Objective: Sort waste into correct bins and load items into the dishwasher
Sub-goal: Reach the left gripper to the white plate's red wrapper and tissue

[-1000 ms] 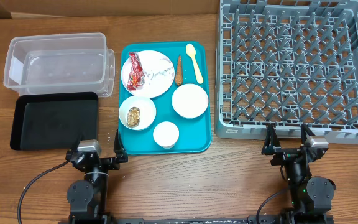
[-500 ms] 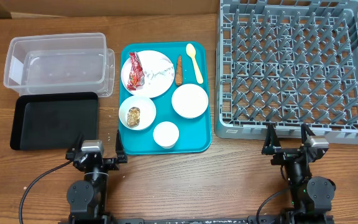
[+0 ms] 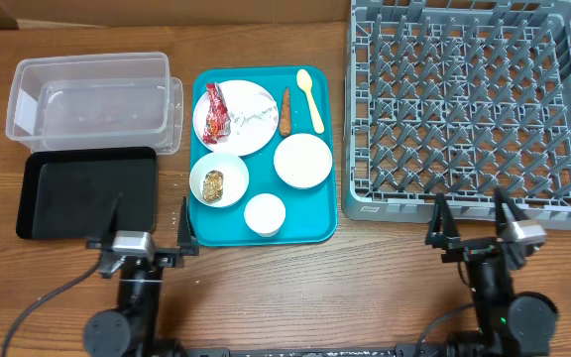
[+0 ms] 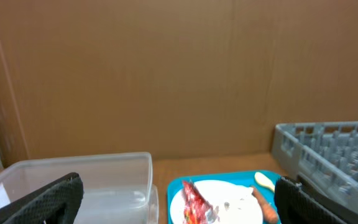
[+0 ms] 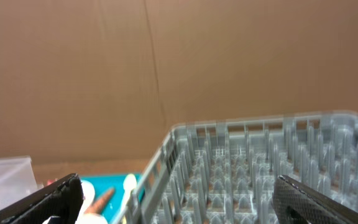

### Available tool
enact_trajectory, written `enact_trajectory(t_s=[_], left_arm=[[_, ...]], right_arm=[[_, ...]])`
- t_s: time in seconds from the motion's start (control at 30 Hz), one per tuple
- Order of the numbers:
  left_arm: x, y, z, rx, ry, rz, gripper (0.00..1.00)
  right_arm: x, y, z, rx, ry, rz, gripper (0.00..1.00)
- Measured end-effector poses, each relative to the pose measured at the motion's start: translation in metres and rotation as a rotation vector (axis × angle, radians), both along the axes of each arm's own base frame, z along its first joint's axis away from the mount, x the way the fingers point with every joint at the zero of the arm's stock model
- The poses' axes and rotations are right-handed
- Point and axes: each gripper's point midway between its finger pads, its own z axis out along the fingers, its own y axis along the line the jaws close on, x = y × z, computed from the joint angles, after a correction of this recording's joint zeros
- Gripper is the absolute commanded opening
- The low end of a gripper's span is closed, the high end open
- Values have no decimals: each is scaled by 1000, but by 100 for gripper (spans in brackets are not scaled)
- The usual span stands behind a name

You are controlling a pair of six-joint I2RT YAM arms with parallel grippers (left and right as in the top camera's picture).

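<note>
Both arms sit at the near edge of the wooden bench [image 3: 295, 288], and neither one holds anything. The left fingers [image 4: 42, 205] are spread wide, just in front of the gap between the black tray [image 3: 87, 193] and the teal serving tray [image 3: 327, 213]. The right fingers [image 5: 42, 202] are just as wide, near the front rim of the grey dish rack [image 3: 365, 208], and touch nothing.

The clear tub [image 3: 92, 104] stands at the far left with the black tray directly in front of it. We see both of them bare inside.

All the dishes lie on the teal serving tray, between the bins and the rack. The round plate [image 3: 251, 99] is at the tray's far left, with the red wrapper [image 3: 214, 111] lying on its left side and a few loose white rice grains [image 3: 253, 119] beside the wrapper. The carrot piece [image 3: 285, 111] lies on the tray just right of the plate, and the yellow spoon [image 3: 310, 97] lies right of the carrot.

Nearer to us, one white bowl [image 3: 202, 169] holds the brown food lump [image 3: 213, 182]. The second bowl [image 3: 302, 161] is to its right, and the small cup [image 3: 264, 214] sits at the tray's front edge.

The rack fills the right side of the bench, with nothing among its pegs
</note>
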Motion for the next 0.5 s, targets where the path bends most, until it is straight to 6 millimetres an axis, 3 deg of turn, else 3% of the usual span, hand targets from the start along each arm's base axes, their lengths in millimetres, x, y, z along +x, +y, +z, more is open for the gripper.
enact_trajectory(t_s=[0.2, 0.37, 0.5], left_arm=[[0, -3, 72, 1, 41, -16, 100], [25, -3, 103, -3, 201, -23, 100], [56, -3, 113, -8, 370, -26, 100]], right_arm=[[-6, 1, 53, -9, 42, 3, 100], [2, 1, 69, -11, 182, 5, 100], [14, 1, 73, -10, 322, 7, 100]])
